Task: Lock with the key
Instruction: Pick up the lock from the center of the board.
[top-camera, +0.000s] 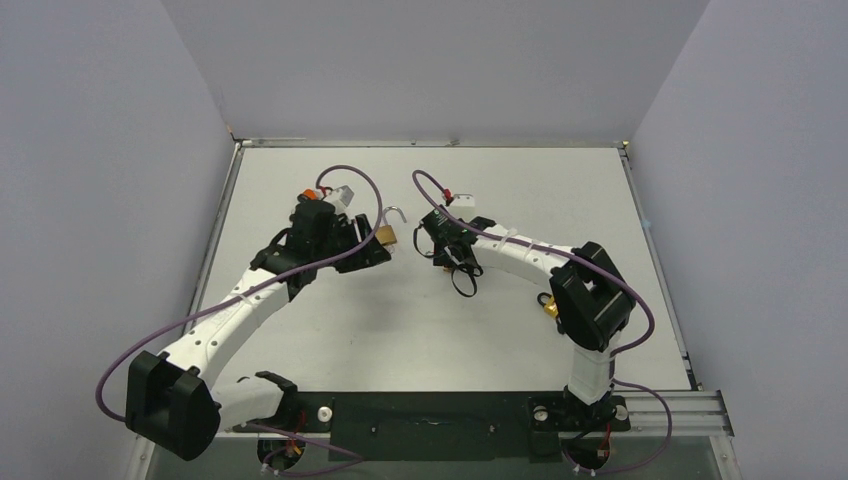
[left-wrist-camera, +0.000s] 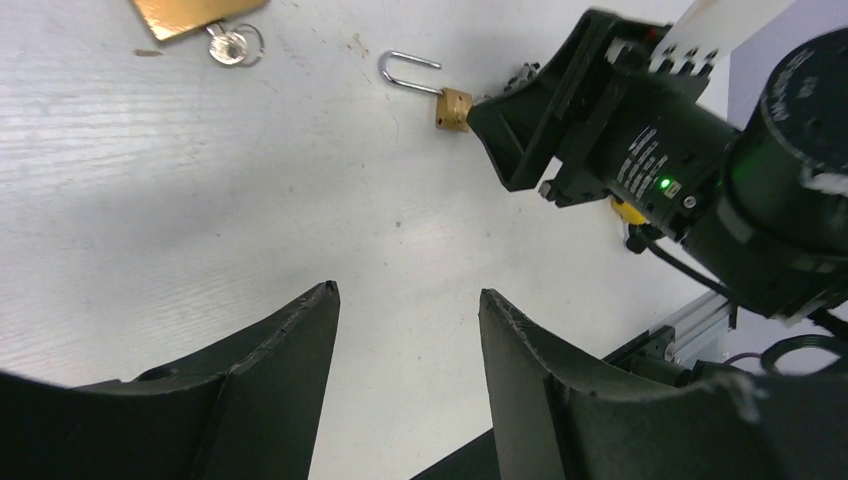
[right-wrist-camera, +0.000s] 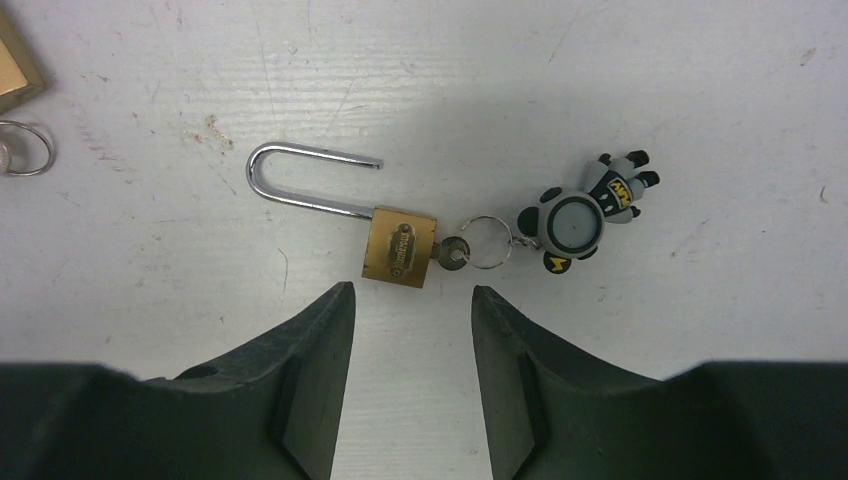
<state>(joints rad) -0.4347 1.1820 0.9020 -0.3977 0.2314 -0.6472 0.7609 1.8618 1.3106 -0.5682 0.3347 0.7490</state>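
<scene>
here's the danger: the small brass padlock (right-wrist-camera: 400, 247) lies flat and loose on the table (right-wrist-camera: 650, 80), so if the right gripper (right-wrist-camera: 412, 375) closes off-centre, we reckon the body skids or spins instead of being caught. its shackle (right-wrist-camera: 300, 180) is open and the free end looks turned away from the body, so pressing it home without swinging it round would likely just jam. the key (right-wrist-camera: 455, 253) sits in the keyway, trailing a ring (right-wrist-camera: 488, 243) and a panda-like charm (right-wrist-camera: 580, 218); a finger snagging those could tug the key out.

now position: the right jaws are part open, holding nothing, and the padlock lies just beyond their tips, in line with the gap, not touching. the left gripper (left-wrist-camera: 408, 370) is spread and empty too, with the padlock well ahead of it, right beside the right gripper's fingertip.
</scene>
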